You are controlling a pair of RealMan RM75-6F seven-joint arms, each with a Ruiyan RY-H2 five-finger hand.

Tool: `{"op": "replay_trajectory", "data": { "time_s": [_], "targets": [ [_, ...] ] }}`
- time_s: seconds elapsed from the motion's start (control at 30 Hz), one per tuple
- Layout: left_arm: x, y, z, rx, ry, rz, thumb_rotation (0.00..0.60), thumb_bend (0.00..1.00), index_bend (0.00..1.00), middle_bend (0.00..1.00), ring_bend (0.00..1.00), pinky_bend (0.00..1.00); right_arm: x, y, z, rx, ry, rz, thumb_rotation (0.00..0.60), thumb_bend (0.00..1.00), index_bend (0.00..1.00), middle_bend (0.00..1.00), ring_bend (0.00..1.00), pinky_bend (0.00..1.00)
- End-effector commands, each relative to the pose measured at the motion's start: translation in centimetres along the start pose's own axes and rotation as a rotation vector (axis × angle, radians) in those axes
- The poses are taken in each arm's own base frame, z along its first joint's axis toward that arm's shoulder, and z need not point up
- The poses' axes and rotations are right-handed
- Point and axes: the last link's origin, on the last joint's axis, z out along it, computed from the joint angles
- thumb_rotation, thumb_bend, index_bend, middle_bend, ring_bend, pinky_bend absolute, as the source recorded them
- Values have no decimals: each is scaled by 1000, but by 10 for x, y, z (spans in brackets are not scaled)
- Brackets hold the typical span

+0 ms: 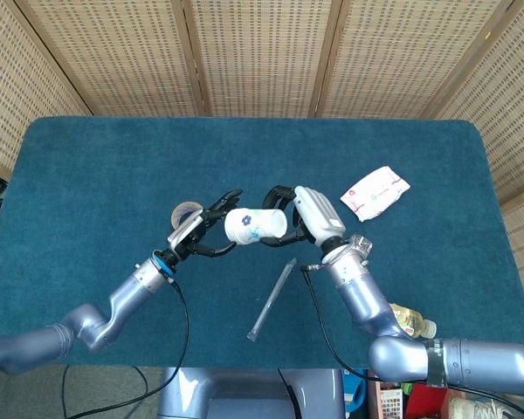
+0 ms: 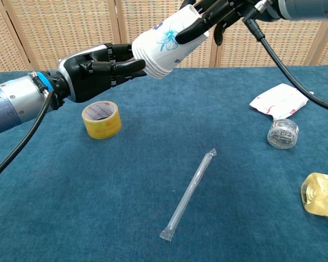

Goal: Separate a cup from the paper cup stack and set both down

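1. The paper cup stack [image 2: 167, 41] hangs tilted in the air above the table [image 2: 98, 191], rims toward my left.
2. My right hand [image 2: 216, 13] grips its upper end.
3. My left hand [image 2: 101, 68] reaches its fingertips [image 2: 134, 65] to the stack's rims; they seem to touch, though I cannot tell whether they grip.
4. Below lie a tape roll [image 2: 101, 119] and a wrapped straw [image 2: 188, 194].

**No words to read**

There are no words or numbers that can be read here. The paper cup stack [image 2: 165, 42] has a blue flower picture on its side, but no letters. The white packet [image 2: 279, 101] has pink marks too small to read.
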Motion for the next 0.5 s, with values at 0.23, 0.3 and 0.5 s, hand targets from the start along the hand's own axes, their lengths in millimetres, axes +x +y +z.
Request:
{"op": "replay_trajectory", "data": {
  "time_s": [0.23, 0.3, 0.5],
  "targets": [
    [-2, -3, 2, 7, 0, -9, 600, 401, 629, 19, 0, 0, -2, 1, 0, 0, -12, -4, 600, 199, 723, 604, 479, 678],
    [-2, -3, 4, 8, 1, -10, 600, 403, 643, 23, 0, 0, -3, 1, -1, 3, -16, -5, 600, 199, 723, 604, 479, 679],
    [-4, -5, 7, 10, 2, -11, 600, 405, 681, 33, 0, 0, -2, 1, -2, 5, -13, -8, 600, 199, 723, 604, 479, 678]
  ]
}}
